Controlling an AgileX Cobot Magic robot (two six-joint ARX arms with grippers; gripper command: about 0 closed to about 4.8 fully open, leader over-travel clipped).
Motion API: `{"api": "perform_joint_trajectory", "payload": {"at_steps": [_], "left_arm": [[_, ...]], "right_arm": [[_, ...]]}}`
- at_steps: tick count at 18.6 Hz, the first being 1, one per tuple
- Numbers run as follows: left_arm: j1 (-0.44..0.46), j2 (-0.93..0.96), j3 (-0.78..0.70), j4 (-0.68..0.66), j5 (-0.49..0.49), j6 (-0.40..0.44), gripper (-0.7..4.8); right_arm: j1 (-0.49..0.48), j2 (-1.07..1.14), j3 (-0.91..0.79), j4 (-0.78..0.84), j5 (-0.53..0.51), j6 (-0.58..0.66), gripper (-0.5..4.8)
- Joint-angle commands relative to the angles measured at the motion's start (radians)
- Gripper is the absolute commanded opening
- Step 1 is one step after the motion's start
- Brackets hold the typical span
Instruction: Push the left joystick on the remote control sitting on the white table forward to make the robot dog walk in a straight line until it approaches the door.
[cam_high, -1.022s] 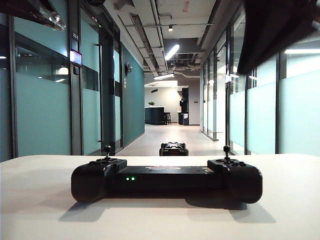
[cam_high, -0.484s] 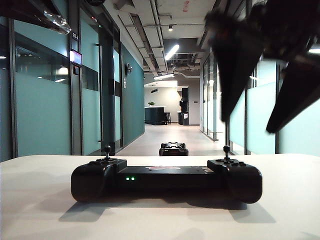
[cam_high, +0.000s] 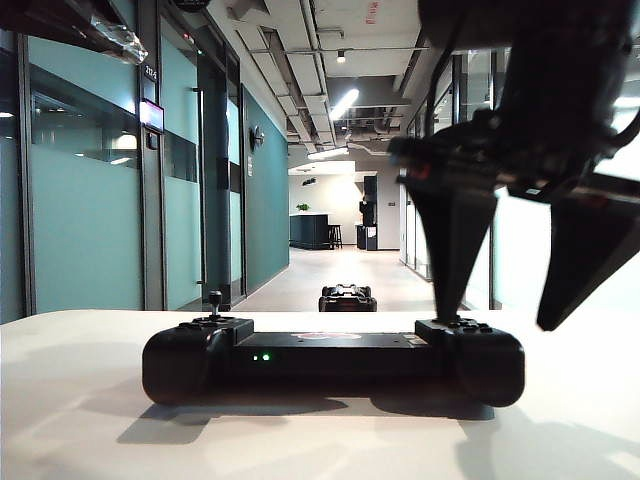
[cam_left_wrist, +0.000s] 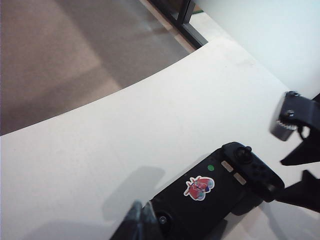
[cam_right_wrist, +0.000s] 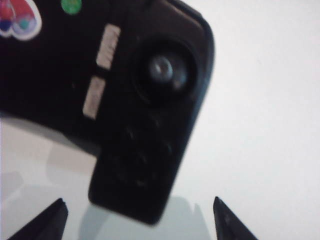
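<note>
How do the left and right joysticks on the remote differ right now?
In the exterior view the left joystick stands clear, while the right joystick is hidden behind a finger of the open right gripper. That gripper straddles the right joystick's end of the remote control; the shut left gripper is high above the table, away from the remote control. Both are small black sticks.

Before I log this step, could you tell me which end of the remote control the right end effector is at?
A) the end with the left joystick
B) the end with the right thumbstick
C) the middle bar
B: in the exterior view the right end effector, jaws spread, straddles the remote control's right end; the left joystick stands untouched.
</note>
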Motion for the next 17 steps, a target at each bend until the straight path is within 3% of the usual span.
{"api": "perform_joint_trajectory", "payload": {"at_steps": [1,17], "left_arm": [[-0.001,-0.002,0.006,0.005,0.009,0.0,-0.05],[-0.001,-0.002,0.006,0.004,0.032,0.0,-0.05]], "right_arm": [[-0.002,0.018,0.003,0.051,0.007,0.003,3.95],[-0.006,0.137,0.002,0.122,0.004,0.002,3.86]]}}
